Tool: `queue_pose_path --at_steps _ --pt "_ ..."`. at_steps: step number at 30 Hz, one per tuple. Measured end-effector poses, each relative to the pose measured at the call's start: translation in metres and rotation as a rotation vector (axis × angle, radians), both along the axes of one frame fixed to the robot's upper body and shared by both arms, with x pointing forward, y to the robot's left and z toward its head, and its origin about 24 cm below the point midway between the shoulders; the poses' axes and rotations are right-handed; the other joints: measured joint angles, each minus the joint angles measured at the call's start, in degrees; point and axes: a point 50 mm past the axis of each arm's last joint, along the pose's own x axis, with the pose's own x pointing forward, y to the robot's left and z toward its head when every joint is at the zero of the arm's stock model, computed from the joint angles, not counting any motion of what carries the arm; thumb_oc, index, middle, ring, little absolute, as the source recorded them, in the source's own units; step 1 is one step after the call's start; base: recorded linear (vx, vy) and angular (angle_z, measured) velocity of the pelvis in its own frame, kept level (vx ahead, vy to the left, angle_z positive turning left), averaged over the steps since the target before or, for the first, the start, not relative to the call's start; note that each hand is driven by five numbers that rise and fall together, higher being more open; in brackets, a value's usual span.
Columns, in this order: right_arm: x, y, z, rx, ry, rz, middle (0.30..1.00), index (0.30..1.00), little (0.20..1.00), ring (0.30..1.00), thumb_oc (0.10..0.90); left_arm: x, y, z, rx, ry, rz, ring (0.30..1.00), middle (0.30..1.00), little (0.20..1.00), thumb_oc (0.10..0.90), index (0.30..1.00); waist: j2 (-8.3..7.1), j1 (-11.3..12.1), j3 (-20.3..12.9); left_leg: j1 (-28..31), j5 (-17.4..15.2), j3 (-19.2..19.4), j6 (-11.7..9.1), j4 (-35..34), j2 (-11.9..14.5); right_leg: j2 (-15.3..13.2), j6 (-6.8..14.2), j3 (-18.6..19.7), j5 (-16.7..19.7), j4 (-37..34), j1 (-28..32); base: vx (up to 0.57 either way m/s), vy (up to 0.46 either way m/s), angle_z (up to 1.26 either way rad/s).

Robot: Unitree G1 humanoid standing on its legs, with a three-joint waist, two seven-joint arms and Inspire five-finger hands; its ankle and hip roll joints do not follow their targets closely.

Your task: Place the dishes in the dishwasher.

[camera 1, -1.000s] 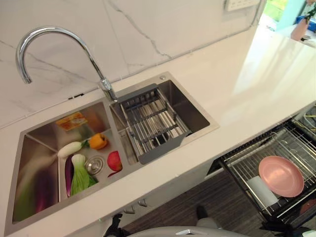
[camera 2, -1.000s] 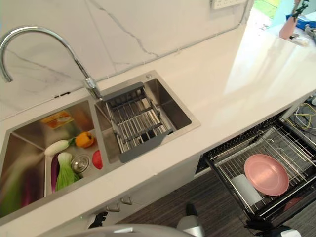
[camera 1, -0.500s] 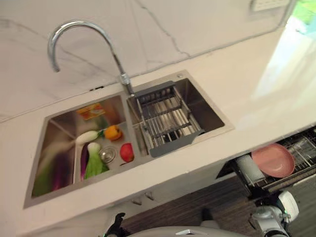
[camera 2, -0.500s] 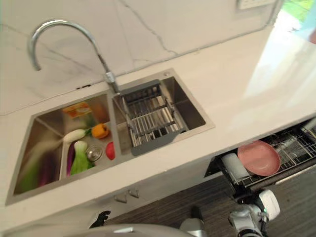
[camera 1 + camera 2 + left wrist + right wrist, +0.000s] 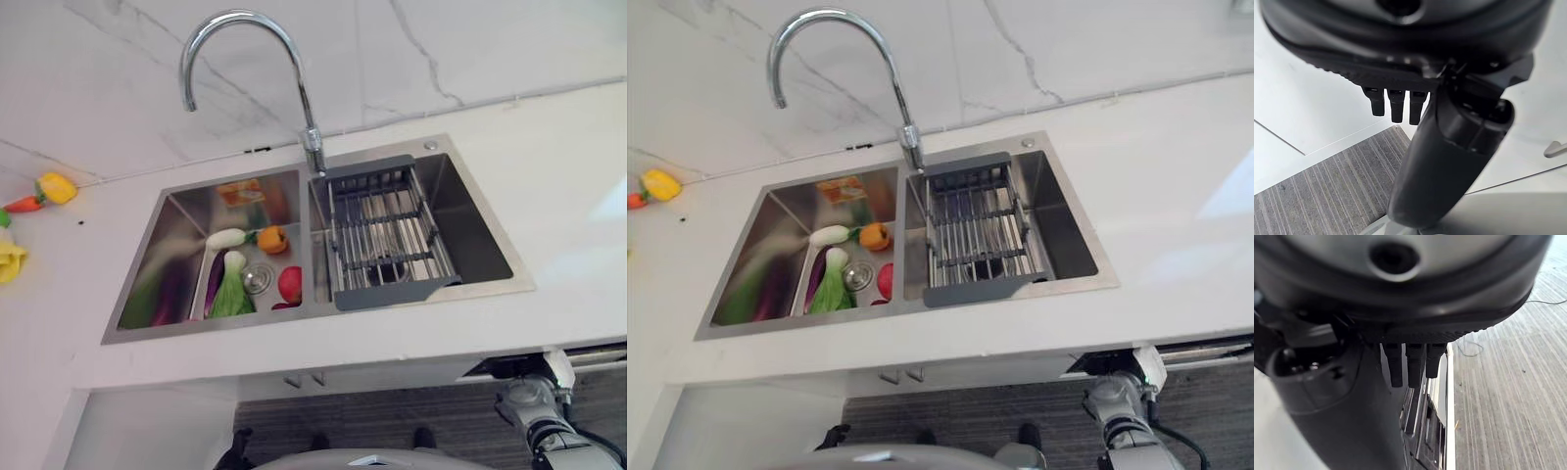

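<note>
My left hand [image 5: 1449, 161] hangs by the white cabinet front, fingers [image 5: 1393, 105] straight and relaxed, nothing in it. Right hand [image 5: 1342, 401] same: fingers [image 5: 1413, 364] straight, empty, pushing the pull-out drawer shut, w/ a dark wire rack edge [image 5: 1418, 423] just past the fingertips, prob. the dishwasher rack, can't confirm.

Head views: white marble tabletop [image 5: 568, 196] w/ double steel sink [image 5: 147, 333]. Left basin has toy veg, e.g. orange pepper [image 5: 271, 239], red tomato [image 5: 290, 284], green bok choy [image 5: 231, 292]. Right basin carries a grey wire drain basket [image 5: 384, 235] under the chrome gooseneck tap [image 5: 245, 59]; looks empty. More toy veg on the tabletop far left [image 5: 44, 191].

No dishes visible on tabletop or in sink, so I can't place the task's thing from here. To do this step well, I'd say: keep the right hand against the drawer front, keep the left hand low and clear of the cabinet, then push till the drawer is shut.
</note>
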Motion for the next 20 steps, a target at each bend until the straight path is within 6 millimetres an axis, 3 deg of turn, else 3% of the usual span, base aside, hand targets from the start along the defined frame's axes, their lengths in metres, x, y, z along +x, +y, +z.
queue_pose_path --at_steps 4,6,10,14,16,20 --pt "-0.015 0.013 -0.011 0.041 0.003 0.079 0.9 0.9 0.9 0.9 0.8 -0.001 0.0 0.0 0.003 0.003 0.003 0.9 0.9 0.9 0.8 0.9 -0.09 -0.1 0.06 -0.52 -0.15 -0.18 -0.1 -0.13 0.64 0.69 0.05 -0.23 -0.81 -0.01 -0.01 0.0 0.0 0.04" --pt "-0.024 0.025 -0.018 0.085 -0.007 0.098 0.9 0.9 0.9 0.9 0.8 -0.002 0.001 0.0 0.007 0.008 0.005 0.9 0.9 0.9 0.8 0.9 -0.01 -0.6 0.06 -0.78 -1.61 0.27 1.81 -0.32 0.99 1.34 -0.38 -0.4 -1.11 0.08 -0.06 -0.01 0.005 0.05" --pt "-0.034 0.031 -0.024 0.072 0.024 0.141 0.9 0.9 0.9 0.9 0.8 -0.004 0.001 -0.001 0.012 0.018 0.012 0.9 0.9 0.9 0.8 0.9 -0.22 -1.21 0.14 -0.88 -1.87 0.27 2.05 -0.31 1.25 1.42 -0.36 -0.48 -1.1 0.2 -0.07 0.0 0.005 0.03" --pt "-0.056 0.04 -0.039 0.058 0.181 0.255 0.9 0.9 0.9 0.9 0.8 -0.008 0.004 -0.002 0.014 0.042 0.032 0.9 0.9 0.9 0.8 0.9 -0.64 -1.57 0.09 -0.41 -0.95 0.32 0.73 -0.03 1.29 1.29 -0.51 -0.47 -1.12 0.21 0.45 0.0 0.009 0.01" --pt "-0.078 0.052 -0.052 0.081 0.294 0.255 0.9 0.9 0.9 0.9 0.8 -0.01 0.002 -0.003 -0.009 0.061 0.086 0.9 0.9 0.9 0.8 0.9 -0.72 -1.7 0.09 0.43 -0.64 0.31 0.22 -0.01 1.02 1.08 -0.54 -0.47 -1.49 0.21 1.45 -0.01 0.035 0.07" --pt "-0.091 0.06 -0.059 0.105 0.362 0.237 0.9 0.9 0.9 0.9 0.8 -0.009 0.001 -0.003 -0.03 0.07 0.092 0.9 0.9 0.9 0.8 0.9 -0.68 -1.7 0.06 0.71 -0.46 0.23 -0.07 0.0 0.86 0.84 -0.49 -0.56 -1.68 0.21 1.63 0.0 0.015 0.04"
